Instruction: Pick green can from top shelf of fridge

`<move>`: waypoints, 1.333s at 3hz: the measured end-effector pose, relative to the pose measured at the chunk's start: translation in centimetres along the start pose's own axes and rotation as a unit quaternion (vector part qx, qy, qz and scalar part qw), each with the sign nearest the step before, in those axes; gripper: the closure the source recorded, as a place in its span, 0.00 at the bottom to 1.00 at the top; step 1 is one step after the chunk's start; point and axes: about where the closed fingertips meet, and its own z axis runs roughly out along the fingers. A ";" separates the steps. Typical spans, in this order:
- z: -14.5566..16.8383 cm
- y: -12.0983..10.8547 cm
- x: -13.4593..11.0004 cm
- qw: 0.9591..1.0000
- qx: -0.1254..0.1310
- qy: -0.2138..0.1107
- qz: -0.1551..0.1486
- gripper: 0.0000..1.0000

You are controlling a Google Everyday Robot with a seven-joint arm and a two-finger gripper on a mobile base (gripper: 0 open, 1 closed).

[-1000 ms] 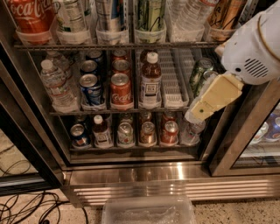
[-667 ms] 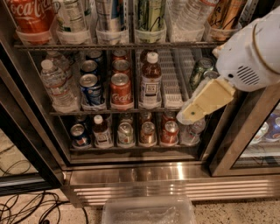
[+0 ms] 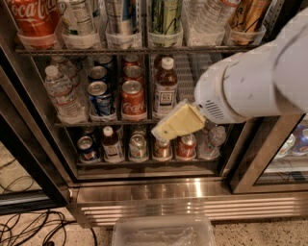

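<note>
The green can (image 3: pixel 166 17), pale green and yellow with dark markings, stands in a clear cup on the top shelf (image 3: pixel 144 49), a dark wire rack at the top of the view. Its top is cut off by the frame. My gripper (image 3: pixel 163 130), pale yellow on a white arm (image 3: pixel 250 81), hangs in front of the fridge (image 3: pixel 192 204) at the middle shelf's front edge. It is well below the green can and empty.
Next to the green can stand a red cola can (image 3: pixel 31 17), bottles and an orange can (image 3: pixel 248 14). Lower racks hold water bottles, blue and red cans and a brown bottle (image 3: pixel 166 89). A clear plastic bin (image 3: pixel 163 230) and cables (image 3: pixel 29 226) lie on the floor.
My gripper has moved left across the fridge front, from the right side to the middle. The arm now covers more of the right side. The cans have not moved.
</note>
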 end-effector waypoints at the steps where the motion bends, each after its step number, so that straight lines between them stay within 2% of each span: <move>1: 1.6 -1.1 -2.8 0.997 0.049 -0.048 0.028 0.00; 2: 1.0 -3.7 -5.6 0.986 0.111 -0.109 0.053 0.00; 3: -1.0 -6.0 -7.4 0.969 0.157 -0.171 0.089 0.00; 4: -2.6 -7.1 -9.1 0.950 0.170 -0.227 0.129 0.00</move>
